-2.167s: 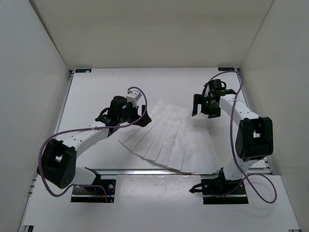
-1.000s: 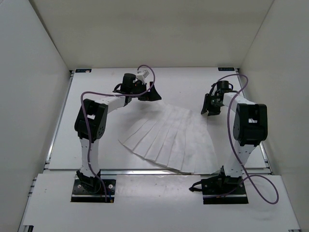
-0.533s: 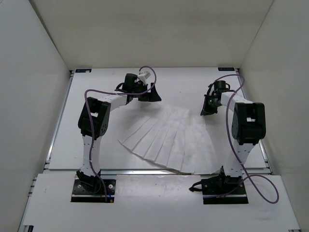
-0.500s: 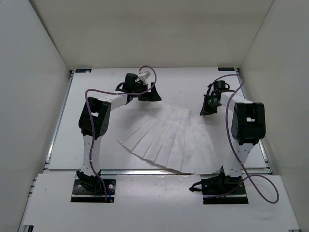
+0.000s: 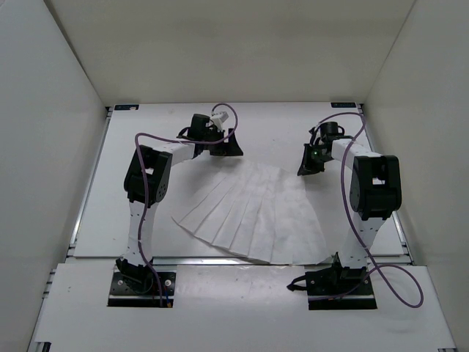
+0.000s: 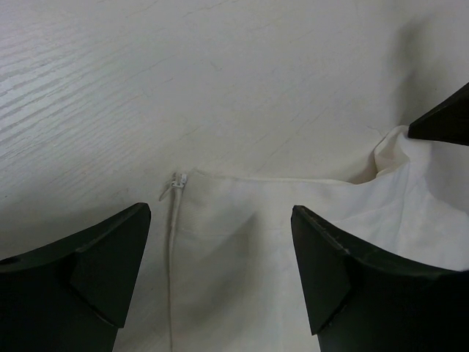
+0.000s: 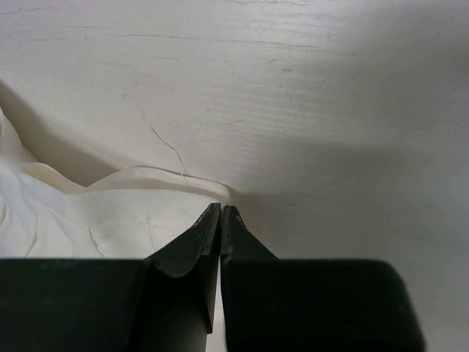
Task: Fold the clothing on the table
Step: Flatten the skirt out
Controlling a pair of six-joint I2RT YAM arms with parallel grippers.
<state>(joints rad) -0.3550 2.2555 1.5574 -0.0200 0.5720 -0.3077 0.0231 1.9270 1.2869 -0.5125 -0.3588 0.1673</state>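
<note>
Folding not yet begun: from my remote station I saw the clothing (image 5: 249,213) spread in its full fan across the middle of the table (image 5: 146,191). Its pleat creases were open and no layer was turned over another. The wide hem lay toward the arm bases, close to the near rail, and the narrow band toward the far wall.

Both arms were reaching to that narrow band, one at each far corner. The left gripper (image 5: 226,145) stood with its jaws wide apart, straddling the corner where a small zipper pull (image 6: 176,181) showed at the cloth's edge. It held nothing, and I could not tell whether its fingers touched the tabletop. The right gripper (image 5: 306,165) had its fingers pressed together at the opposite corner, where the fabric puckered up against the tips. I judged it clamped on the band there, though how much cloth sat between the pads was hidden.

By my reckoning only half of the opening grasp was secured. The left claw had yet to close on its corner. After that came the whole job: carrying the band over toward the wide hem, then any further folds.
</note>
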